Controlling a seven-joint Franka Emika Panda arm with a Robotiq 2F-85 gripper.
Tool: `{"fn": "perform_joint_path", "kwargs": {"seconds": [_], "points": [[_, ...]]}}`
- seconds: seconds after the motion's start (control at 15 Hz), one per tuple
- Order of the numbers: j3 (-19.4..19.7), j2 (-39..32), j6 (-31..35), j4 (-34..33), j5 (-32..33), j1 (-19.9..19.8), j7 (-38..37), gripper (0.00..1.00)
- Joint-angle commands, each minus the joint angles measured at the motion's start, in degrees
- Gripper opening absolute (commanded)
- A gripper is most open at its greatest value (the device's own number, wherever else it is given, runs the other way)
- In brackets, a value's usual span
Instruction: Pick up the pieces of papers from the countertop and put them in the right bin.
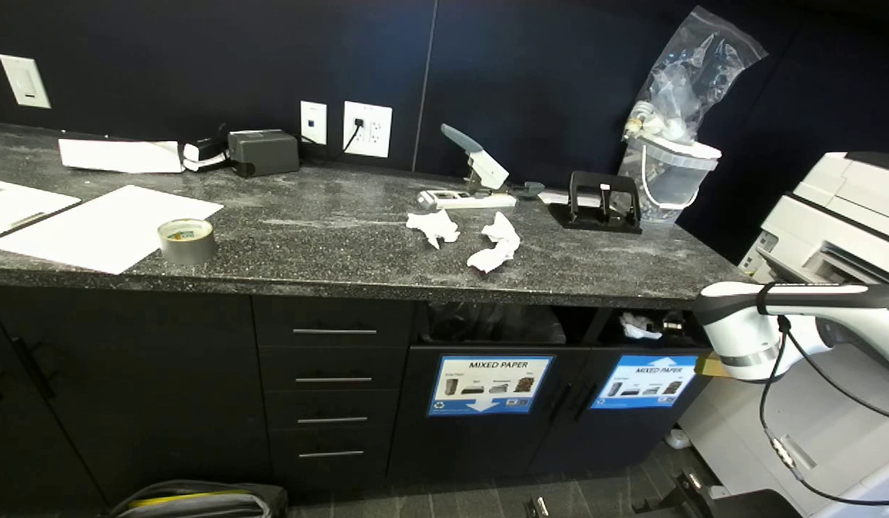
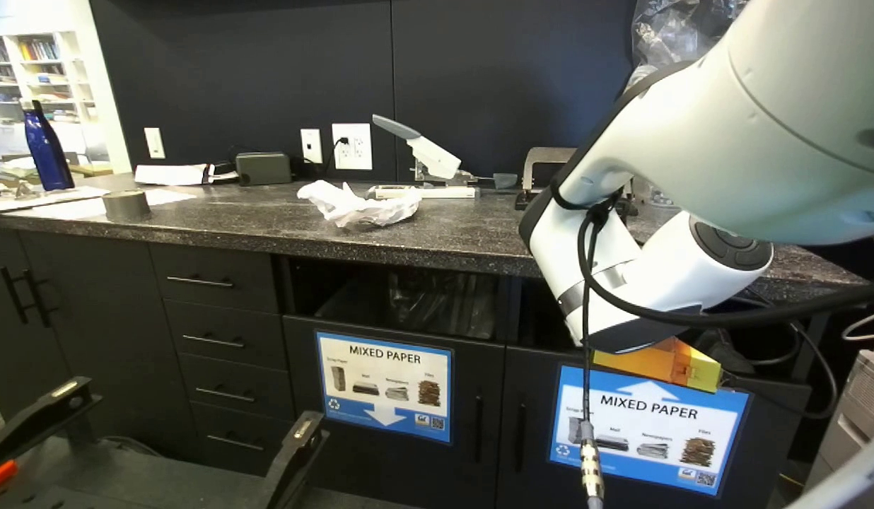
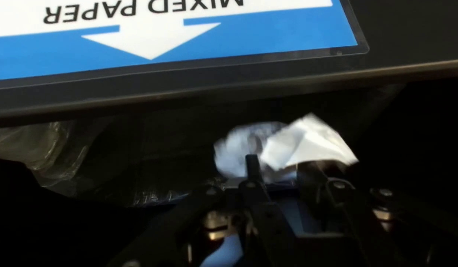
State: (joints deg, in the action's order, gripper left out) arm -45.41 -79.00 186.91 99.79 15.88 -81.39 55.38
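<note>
Two white crumpled paper pieces, one at left (image 1: pixel 434 226) and one at right (image 1: pixel 495 248), lie on the dark speckled countertop (image 1: pixel 308 252). In an exterior view they overlap as one white shape (image 2: pixel 359 205). The right bin (image 2: pixel 649 431) is the right cabinet with a "MIXED PAPER" sign and an opening under the countertop edge. My gripper (image 3: pixel 279 168) is inside that opening, its fingers apart. A white paper piece (image 3: pixel 307 142) lies across the right fingertip, and a bluish-white one (image 3: pixel 234 150) shows beyond the left finger. The view is blurred and dark.
A stapler (image 1: pixel 473 187), a hole punch (image 1: pixel 603 201) and a clear tub (image 1: pixel 667 169) stand behind the scraps. A tape roll (image 1: pixel 188 242) and flat white sheets (image 1: pixel 114 223) are at left. The left bin's opening (image 1: pixel 495 324) holds a clear bag. A printer (image 1: pixel 847 208) stands at right.
</note>
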Motion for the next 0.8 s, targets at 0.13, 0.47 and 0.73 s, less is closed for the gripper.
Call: {"fn": "perform_joint_path", "kwargs": {"seconds": [0.13, 0.47, 0.73], "points": [[-1.2, -2.9, 2.0, -1.1, 4.9, -1.0, -4.1, 0.80], [4.8, 5.6, -0.4, 3.6, 5.8, 1.9, -7.3, 1.00], [8.2, 15.5, -2.6, 12.5, 6.9, 2.6, -8.6, 1.00]]}}
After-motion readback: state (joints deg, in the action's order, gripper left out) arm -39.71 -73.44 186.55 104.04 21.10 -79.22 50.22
